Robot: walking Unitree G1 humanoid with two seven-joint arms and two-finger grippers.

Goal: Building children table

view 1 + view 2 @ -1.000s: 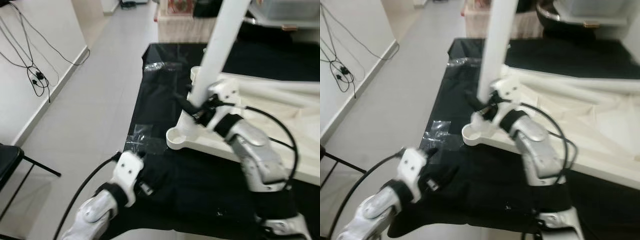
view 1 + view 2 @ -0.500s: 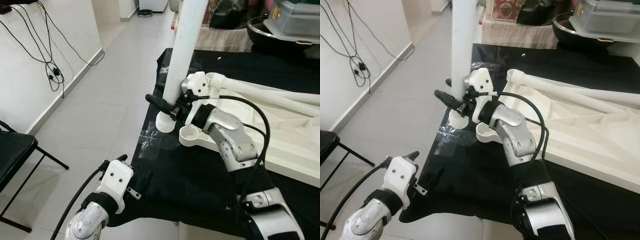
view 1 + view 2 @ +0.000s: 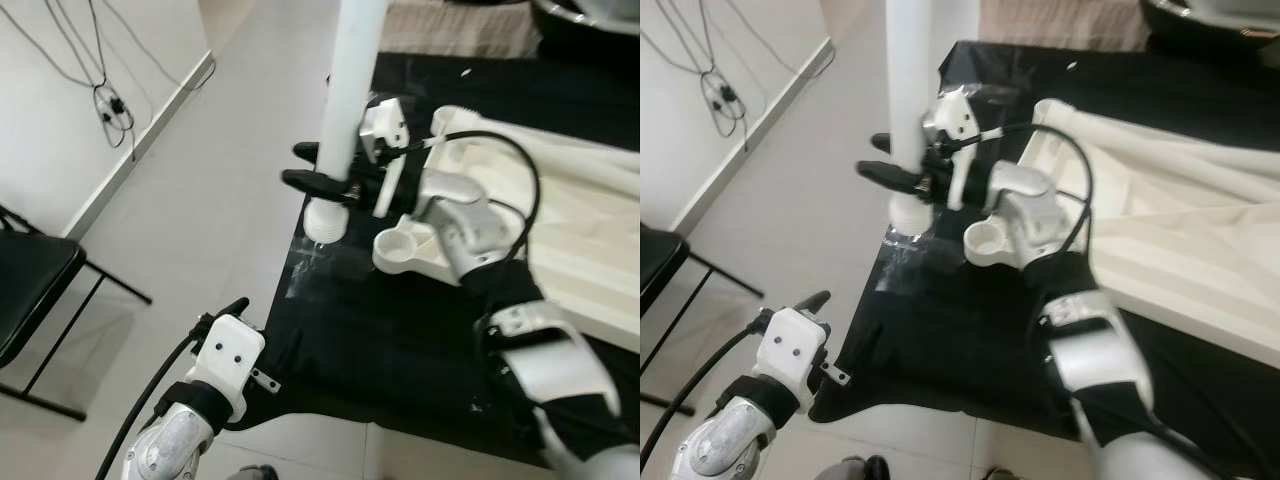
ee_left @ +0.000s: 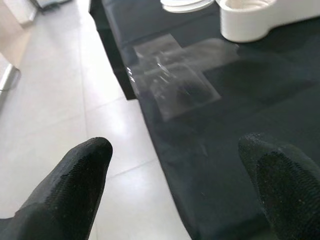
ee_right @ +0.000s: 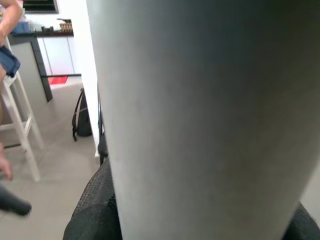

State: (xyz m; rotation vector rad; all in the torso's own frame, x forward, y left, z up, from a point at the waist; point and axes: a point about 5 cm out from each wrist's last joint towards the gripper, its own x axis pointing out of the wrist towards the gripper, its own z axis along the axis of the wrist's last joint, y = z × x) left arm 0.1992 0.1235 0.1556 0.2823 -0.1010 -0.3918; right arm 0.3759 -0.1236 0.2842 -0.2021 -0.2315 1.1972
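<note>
Right gripper pinches the long white plastic table leg low on its shaft, upright at twelve o'clock by the black-clothed table's edge; rigid, smooth, likely top-heavy; left gripper spread, idle

Head views look down on the black tabletop; wrist views sit close along each hand.

Black chair on tile floor, cables on wall, black cloth, clear tape.
</note>
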